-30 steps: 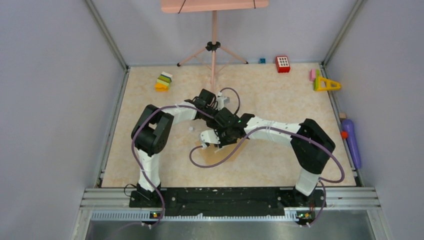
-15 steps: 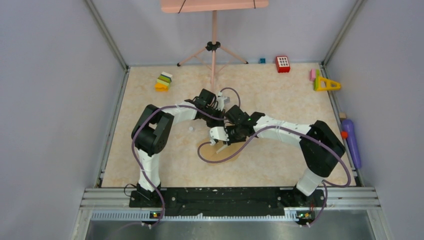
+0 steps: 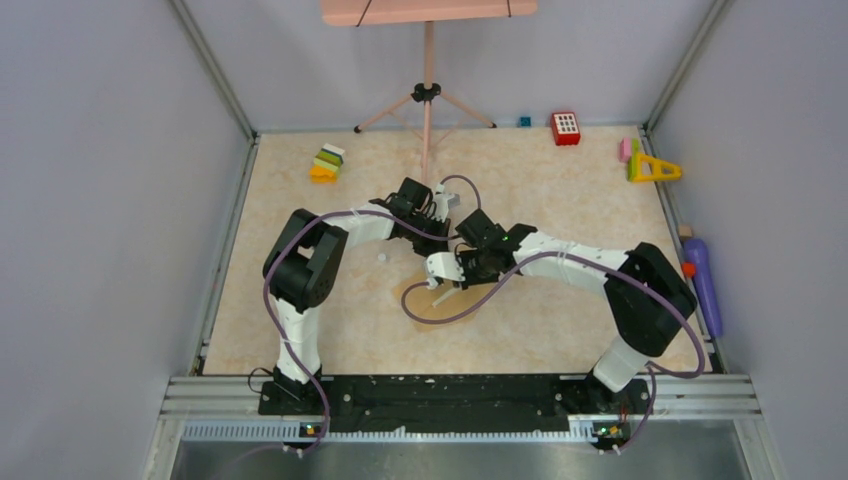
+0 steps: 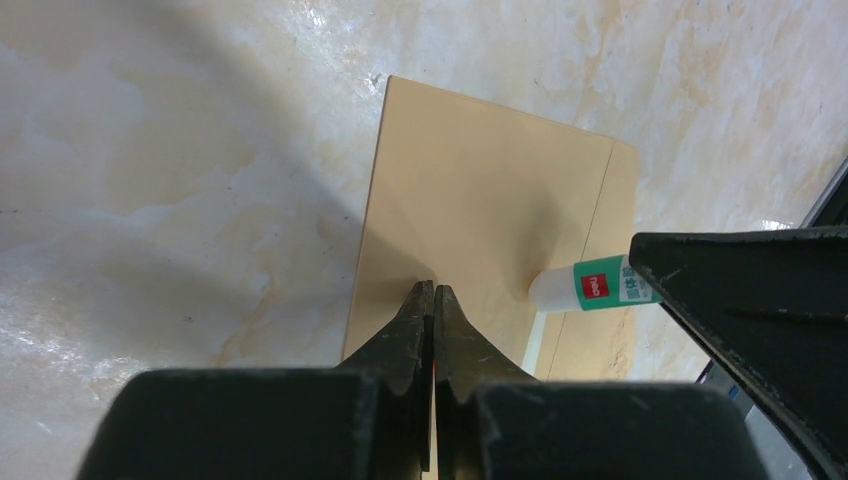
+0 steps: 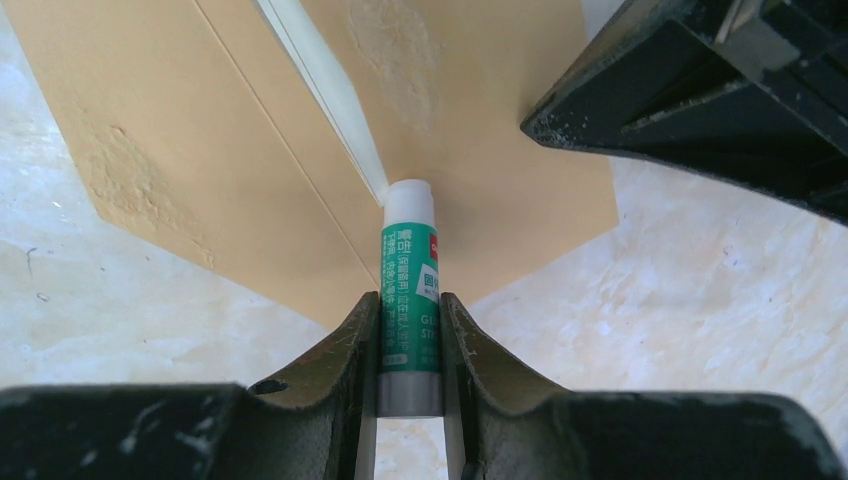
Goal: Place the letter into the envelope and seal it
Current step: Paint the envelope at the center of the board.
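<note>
The brown envelope (image 3: 425, 305) lies flat on the marble table, under both wrists. My left gripper (image 4: 433, 290) is shut with nothing between its fingers, its tips pressed down on the envelope (image 4: 470, 190) near its back edge. My right gripper (image 5: 408, 298) is shut on a green and white glue stick (image 5: 409, 270). The stick's white tip touches the envelope (image 5: 200, 130) at the flap line. There a thin pale strip, the edge of the letter (image 5: 320, 80), shows; the rest of the letter is hidden inside. The glue stick (image 4: 595, 285) also shows in the left wrist view.
A pink tripod (image 3: 427, 100) stands at the back centre. Stacked toy blocks (image 3: 327, 162) lie back left, with a red block (image 3: 566, 128) and a yellow triangle (image 3: 652, 168) back right. A purple object (image 3: 703, 285) rests along the right rail. Grey walls enclose the table.
My right gripper has moved to the right with the glue stick, sliding along the envelope. The left gripper has stayed pressed down in the same place.
</note>
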Tool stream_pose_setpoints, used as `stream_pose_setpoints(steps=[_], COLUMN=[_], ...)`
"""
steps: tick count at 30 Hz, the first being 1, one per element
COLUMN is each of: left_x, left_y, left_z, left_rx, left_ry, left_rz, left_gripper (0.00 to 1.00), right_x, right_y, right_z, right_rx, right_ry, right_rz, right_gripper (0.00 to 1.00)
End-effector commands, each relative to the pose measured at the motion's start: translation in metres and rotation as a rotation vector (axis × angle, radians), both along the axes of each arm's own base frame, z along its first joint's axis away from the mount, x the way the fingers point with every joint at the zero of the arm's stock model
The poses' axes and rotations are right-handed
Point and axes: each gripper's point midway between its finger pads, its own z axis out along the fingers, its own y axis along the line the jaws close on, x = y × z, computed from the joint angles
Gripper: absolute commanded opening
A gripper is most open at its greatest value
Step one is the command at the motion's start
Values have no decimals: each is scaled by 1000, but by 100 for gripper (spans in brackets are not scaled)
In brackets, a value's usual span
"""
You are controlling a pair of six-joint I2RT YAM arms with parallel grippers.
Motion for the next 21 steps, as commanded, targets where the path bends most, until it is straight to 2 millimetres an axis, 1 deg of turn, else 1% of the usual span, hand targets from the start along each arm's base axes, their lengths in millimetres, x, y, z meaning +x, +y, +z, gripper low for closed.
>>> stream_pose_setpoints(steps=[1,5,7,10,14,15,18,21], left_x=[-14,-15,-14,-12,-9,-7,-4,1], left_y=[28,29,28,27,19,17,12,8], left_z=[-60,-60,-60,-55,-38,-33,-11,14], left_rx=[202,201,199,193,152,136,90,45], left_ry=[35,38,36,31,3,-7,-53,-110], left_rz=[7,7,6,0,-17,-22,-33,-44], left_gripper=[0,0,0,0,0,3,31,53], right_x=[9,11,11,8,1,-1,-8,-18], right_y=[-11,-14,-13,-9,-3,-2,-2,-4], right_z=[14,21,28,43,69,75,96,118], right_rx=[14,31,55,119,234,265,364,470], right_ry=[-45,-52,-53,-37,-19,-12,9,26], right_rz=[-28,-40,-48,-61,-84,-91,-108,-108], right_gripper=[0,0,0,0,0,0,0,0])
